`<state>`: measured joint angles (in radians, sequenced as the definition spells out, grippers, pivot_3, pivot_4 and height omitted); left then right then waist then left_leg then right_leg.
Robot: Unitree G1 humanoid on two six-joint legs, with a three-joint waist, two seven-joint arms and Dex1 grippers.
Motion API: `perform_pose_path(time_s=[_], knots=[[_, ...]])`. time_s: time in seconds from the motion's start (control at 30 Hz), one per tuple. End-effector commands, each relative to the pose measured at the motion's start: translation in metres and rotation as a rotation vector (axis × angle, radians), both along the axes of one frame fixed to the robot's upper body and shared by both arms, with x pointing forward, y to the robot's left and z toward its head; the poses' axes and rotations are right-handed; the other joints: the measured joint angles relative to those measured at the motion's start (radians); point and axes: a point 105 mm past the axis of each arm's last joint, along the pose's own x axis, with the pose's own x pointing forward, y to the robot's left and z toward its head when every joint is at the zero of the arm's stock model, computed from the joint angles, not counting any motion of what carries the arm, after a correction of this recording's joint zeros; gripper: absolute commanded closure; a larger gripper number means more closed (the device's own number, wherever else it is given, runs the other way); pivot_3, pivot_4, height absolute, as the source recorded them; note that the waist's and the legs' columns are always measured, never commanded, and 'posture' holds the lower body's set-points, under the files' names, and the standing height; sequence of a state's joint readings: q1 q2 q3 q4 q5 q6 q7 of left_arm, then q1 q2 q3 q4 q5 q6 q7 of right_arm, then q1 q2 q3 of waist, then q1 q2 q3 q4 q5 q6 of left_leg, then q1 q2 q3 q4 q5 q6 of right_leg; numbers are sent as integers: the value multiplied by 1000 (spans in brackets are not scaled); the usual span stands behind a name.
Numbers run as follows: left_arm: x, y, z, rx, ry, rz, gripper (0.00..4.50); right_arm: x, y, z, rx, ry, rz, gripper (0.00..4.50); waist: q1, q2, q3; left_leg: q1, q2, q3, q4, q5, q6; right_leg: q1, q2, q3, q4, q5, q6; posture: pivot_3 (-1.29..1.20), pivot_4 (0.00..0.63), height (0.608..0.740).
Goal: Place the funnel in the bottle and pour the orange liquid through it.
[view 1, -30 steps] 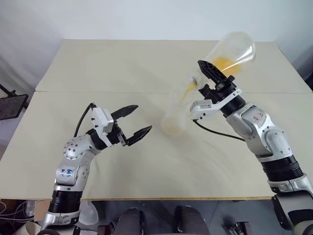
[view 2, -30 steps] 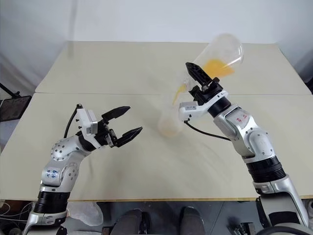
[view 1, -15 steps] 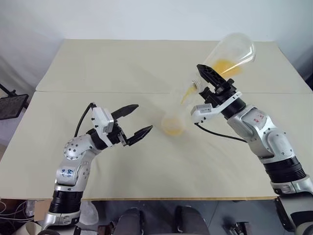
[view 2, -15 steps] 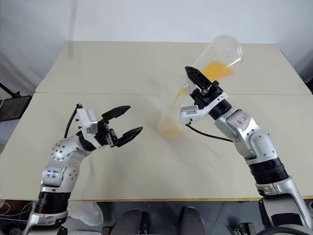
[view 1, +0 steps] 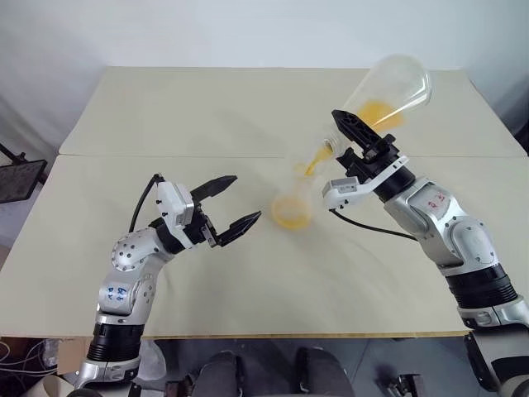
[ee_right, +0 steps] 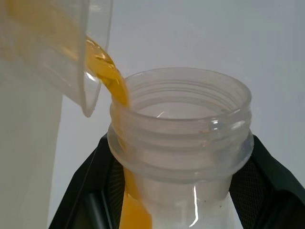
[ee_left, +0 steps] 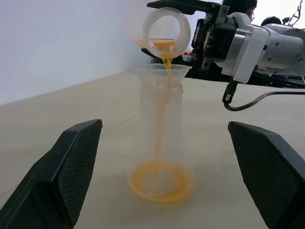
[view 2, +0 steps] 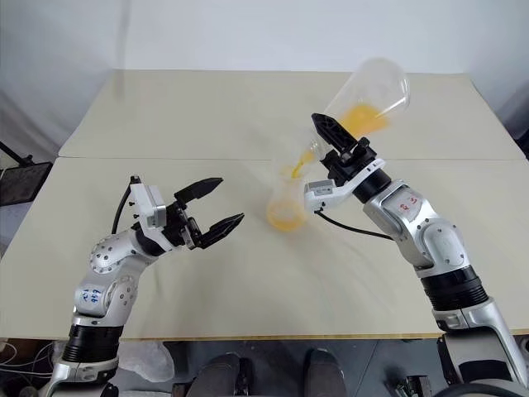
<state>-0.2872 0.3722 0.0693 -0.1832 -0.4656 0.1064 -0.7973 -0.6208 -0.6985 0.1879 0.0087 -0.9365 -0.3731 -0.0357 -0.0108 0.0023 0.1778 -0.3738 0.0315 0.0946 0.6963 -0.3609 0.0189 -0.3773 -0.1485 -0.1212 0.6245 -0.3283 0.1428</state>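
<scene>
Pouring orange liquid (ee_left: pixel 164 59) through the funnel (ee_left: pixel 162 74) into the bottle (ee_left: pixel 161 138)

Thin orange stream falling from the tipped large flask (view 1: pixel 388 93) into the clear funnel seated in the neck of the small bottle — upright on the beige surface (view 1: pixel 207 107), mid-way between the two arms, with an orange pool inside its base. Large flask held high and tilted, mouth down over the funnel, some orange left in its lower side; right claw (view 1: pixel 354 135) clamped shut on its neck. Left claw (view 1: pixel 231 205) spread wide, holding nothing — hovering near the bottle on its left, fingers pointed at it, not touching.
</scene>
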Motion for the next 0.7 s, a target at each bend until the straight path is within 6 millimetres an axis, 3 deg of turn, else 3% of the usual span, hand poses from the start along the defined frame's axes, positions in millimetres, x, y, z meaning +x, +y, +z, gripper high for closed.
perform_pose_path(time_s=[0.03, 0.7], knots=[[-5, 0, 9, -13, -51, 0, 0, -6, 0, 19, 4, -80, 15, 2034, 0, 0, 0, 0, 0, 0, 0, 0, 0, 0, 0, 0, 0, 0, 0, 0, 150, 740], [-6, -2, 7, -17, -44, 7, 0, -8, 4, 24, -14, -111, 23, 2034, -4, 0, 0, 0, 0, 0, 0, 0, 0, 0, 0, 0, 0, 0, 0, 0, 150, 740]])
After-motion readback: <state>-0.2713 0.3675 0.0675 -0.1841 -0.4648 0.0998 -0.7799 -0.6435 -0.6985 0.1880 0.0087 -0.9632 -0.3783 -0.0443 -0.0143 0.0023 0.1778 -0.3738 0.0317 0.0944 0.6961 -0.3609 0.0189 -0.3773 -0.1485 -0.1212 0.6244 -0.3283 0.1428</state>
